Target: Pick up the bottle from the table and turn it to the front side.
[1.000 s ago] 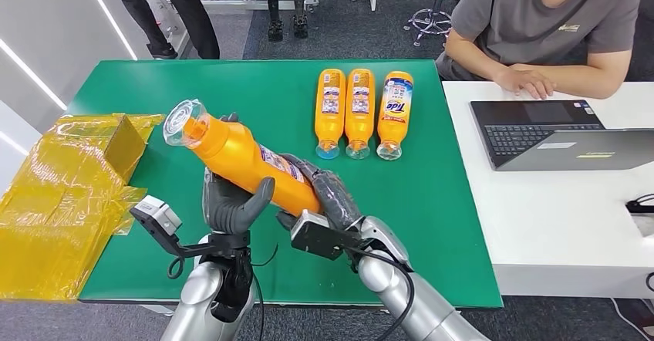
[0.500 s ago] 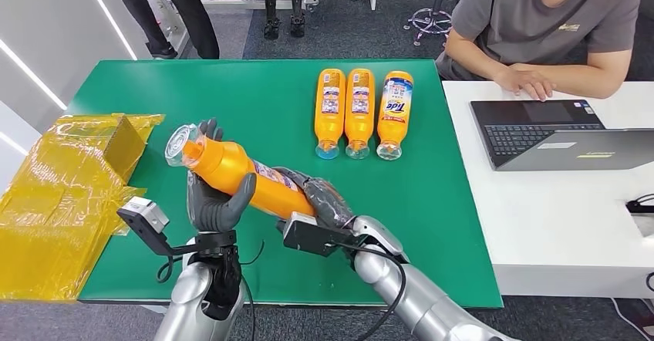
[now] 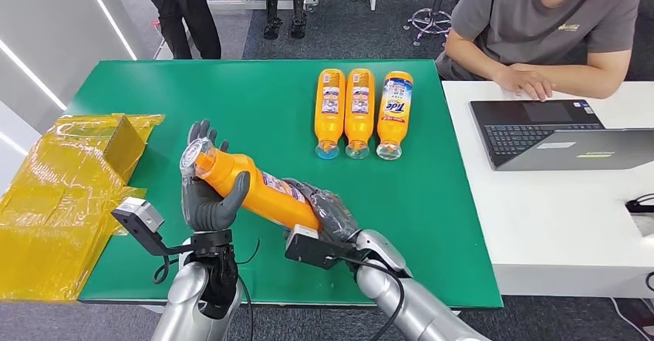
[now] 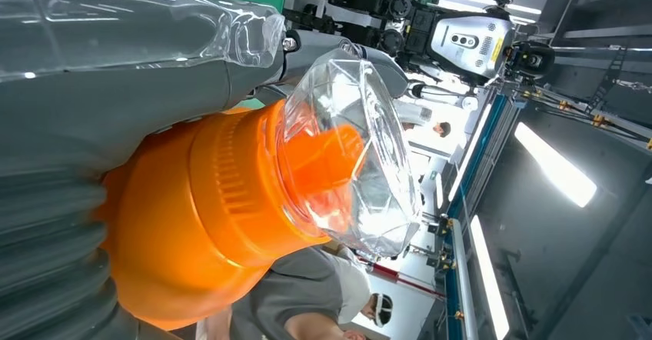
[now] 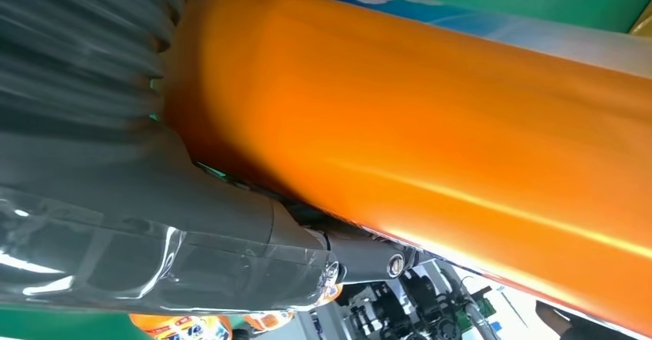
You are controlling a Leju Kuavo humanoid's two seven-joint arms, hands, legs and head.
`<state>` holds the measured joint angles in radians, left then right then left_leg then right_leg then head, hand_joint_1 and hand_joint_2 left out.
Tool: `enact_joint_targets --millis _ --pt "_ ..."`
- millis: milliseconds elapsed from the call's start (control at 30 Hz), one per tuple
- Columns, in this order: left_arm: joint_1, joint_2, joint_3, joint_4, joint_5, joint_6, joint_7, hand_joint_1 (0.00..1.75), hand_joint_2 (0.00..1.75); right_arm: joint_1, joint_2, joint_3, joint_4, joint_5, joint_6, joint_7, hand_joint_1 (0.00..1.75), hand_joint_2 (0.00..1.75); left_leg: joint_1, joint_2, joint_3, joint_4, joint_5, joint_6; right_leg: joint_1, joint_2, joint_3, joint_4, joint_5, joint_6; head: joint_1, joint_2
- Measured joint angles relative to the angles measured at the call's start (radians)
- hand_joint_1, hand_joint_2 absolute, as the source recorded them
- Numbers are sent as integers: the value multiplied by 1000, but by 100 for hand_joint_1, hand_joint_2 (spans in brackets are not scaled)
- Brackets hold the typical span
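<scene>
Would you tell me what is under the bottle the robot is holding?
Both hands: the left hand near its neck, the right hand at its base. The green table lies below; directly underneath is hidden.

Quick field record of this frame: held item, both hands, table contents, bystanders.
held item: orange bottle, lying tilted above the table, clear cap toward the robot's left
left hand: grips the neck end, just behind the clear cap
right hand: holds the base end
table: green; three more bottles lying side by side at the far edge
left of table: yellow plastic wrap
bystander: seated person at a white desk with a laptop
</scene>
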<state>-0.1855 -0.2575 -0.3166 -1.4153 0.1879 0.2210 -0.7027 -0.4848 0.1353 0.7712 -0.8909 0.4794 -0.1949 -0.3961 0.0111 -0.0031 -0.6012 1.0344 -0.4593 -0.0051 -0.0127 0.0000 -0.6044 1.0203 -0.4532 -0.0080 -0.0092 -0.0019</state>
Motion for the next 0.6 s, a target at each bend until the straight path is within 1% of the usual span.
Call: enact_joint_targets --millis 67,200,400,533,600 --pt "0 0 0 0 -1 0 0 173 175 3 0 0 -3 2 0 1 175 175 0 0 0 0 0 0 0 0 0 0 0 0 0 0" --pt "0 3 0 5 12 -17 0 175 175 9 -1 -1 -15 14 2 7 175 175 0 0 0 0 0 0 0 0 0 0 0 0 0 0" --pt "-7 15 -12 34 39 -100 1 175 175 21 -11 -11 -27 30 -28 -1 175 175 0 0 0 0 0 0 0 0 0 0 0 0 0 0" --pt "-16 17 -17 49 48 -122 4 175 175 39 -19 -21 -47 32 -39 -2 175 175 0 0 0 0 0 0 0 0 0 0 0 0 0 0" --pt "-19 18 -20 53 48 -126 6 175 175 48 -22 -25 -58 32 -46 -1 163 175 0 0 0 0 0 0 0 0 0 0 0 0 0 0"
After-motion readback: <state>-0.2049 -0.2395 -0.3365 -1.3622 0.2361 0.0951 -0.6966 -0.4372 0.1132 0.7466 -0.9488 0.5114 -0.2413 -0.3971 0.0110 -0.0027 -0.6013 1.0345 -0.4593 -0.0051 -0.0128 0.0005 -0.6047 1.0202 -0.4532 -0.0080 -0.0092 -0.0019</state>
